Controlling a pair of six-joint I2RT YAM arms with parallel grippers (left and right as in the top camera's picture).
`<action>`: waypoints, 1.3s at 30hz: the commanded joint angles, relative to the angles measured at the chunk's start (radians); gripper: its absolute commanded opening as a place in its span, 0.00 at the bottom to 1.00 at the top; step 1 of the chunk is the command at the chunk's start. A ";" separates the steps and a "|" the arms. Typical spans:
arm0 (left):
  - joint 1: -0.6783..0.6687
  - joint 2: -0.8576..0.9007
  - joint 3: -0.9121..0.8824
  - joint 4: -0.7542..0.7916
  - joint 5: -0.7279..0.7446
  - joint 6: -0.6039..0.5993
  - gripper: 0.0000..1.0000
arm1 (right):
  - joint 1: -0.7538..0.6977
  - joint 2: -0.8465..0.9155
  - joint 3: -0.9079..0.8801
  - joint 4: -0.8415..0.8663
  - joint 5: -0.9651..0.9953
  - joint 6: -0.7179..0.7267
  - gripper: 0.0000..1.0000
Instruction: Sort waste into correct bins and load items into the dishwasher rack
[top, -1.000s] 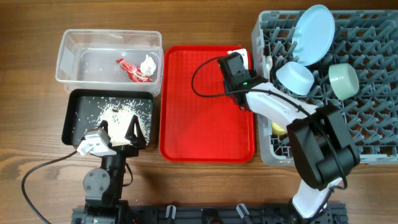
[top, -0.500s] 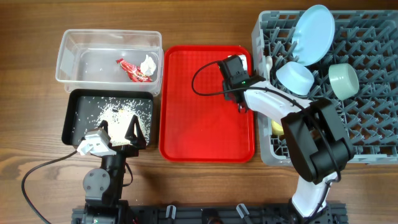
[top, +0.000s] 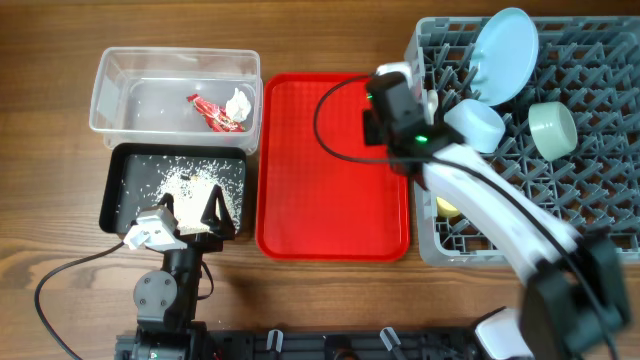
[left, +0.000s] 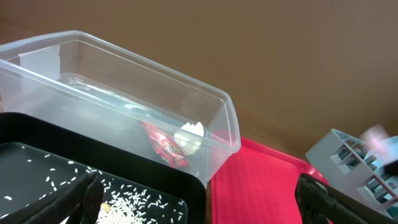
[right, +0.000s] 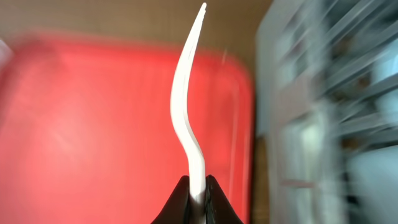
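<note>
My right gripper (right: 198, 190) is shut on a white plastic utensil (right: 186, 93), seen edge-on; I cannot tell spoon from fork. In the overhead view it (top: 389, 73) is above the red tray's far right corner, beside the grey dishwasher rack (top: 600, 230). The rack holds a light blue plate (top: 505, 40), a light blue bowl (top: 473, 125), a pale green bowl (top: 552, 128), a yellow cup (top: 446, 205) and another white utensil (top: 428, 100). My left gripper (top: 190, 215) is open and empty over the black tray (top: 115, 190) with rice scraps (top: 190, 182).
The clear tub (top: 110, 90) holds the red wrapper (top: 213, 113) and white napkin (top: 238, 102). The flat red serving tray (top: 320, 190) lies between the bins and the rack. The right arm reaches across the rack's left edge.
My right gripper has lifted the white utensil off the red tray's far right corner. The left arm has not moved.
</note>
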 joint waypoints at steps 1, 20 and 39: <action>0.005 0.000 -0.002 -0.002 -0.017 0.012 1.00 | -0.031 -0.139 0.003 0.000 0.102 -0.013 0.04; 0.005 0.000 -0.002 -0.002 -0.017 0.012 1.00 | -0.228 -0.005 0.015 -0.052 -0.021 -0.106 0.50; 0.005 0.000 -0.002 -0.002 -0.017 0.012 1.00 | -0.159 -0.713 0.023 -0.265 -0.626 -0.105 1.00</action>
